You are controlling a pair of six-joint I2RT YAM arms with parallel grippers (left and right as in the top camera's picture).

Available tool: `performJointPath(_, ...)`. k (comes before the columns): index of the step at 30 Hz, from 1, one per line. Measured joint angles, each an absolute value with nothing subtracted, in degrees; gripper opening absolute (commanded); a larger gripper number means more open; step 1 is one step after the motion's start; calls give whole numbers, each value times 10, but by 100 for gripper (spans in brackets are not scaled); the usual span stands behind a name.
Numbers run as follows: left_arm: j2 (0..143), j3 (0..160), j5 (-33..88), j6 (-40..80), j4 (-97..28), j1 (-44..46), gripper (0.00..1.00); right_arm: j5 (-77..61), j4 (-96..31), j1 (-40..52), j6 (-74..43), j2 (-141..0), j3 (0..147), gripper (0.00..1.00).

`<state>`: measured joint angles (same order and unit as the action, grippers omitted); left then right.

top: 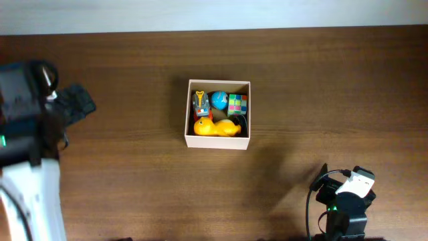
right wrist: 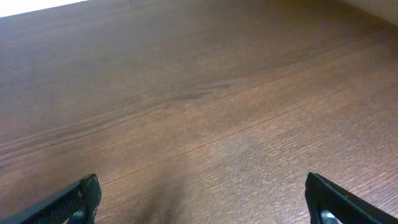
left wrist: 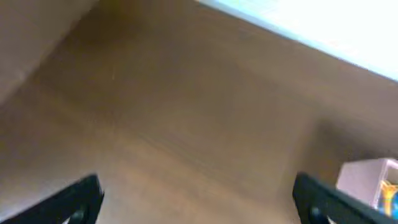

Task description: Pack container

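Note:
The container (top: 218, 142), a square white-walled box, stands in the middle of the table. It holds a yellow duck (top: 215, 127), a blue ball (top: 219, 100), a multicoloured cube (top: 237, 104) and an orange-and-grey toy (top: 200, 104). My left gripper (left wrist: 199, 205) is open and empty over bare table far to the left of the box; it also shows in the overhead view (top: 81, 100). A corner of the container (left wrist: 367, 180) shows at the right edge of the left wrist view. My right gripper (right wrist: 205, 202) is open and empty over bare wood. The right arm (top: 346, 197) sits at the front right.
The brown wooden table (top: 134, 154) fills the views. A pale strip (top: 200, 13) runs beyond the table's far edge. The white left forearm is raised at the front left.

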<state>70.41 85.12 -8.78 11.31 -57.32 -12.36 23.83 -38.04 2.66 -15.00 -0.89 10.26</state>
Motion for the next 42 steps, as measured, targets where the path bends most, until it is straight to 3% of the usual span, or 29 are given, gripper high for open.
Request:
performJointPath(7,509,618,-60,51,-391,-80,99,236,-380,27,-150,-8,102,99)
performJointPath(17,236,321,-17,38,-381,-67,99,234,-379,27,-150,-8,102,99)
performJointPath(27,103,192,17,38,-379,-31,99,234,-380,27,-151,-8,102,99)
performJointPath(42,11,107,18,36,-379,-6,99,234,-380,27,-150,-8,102,99)
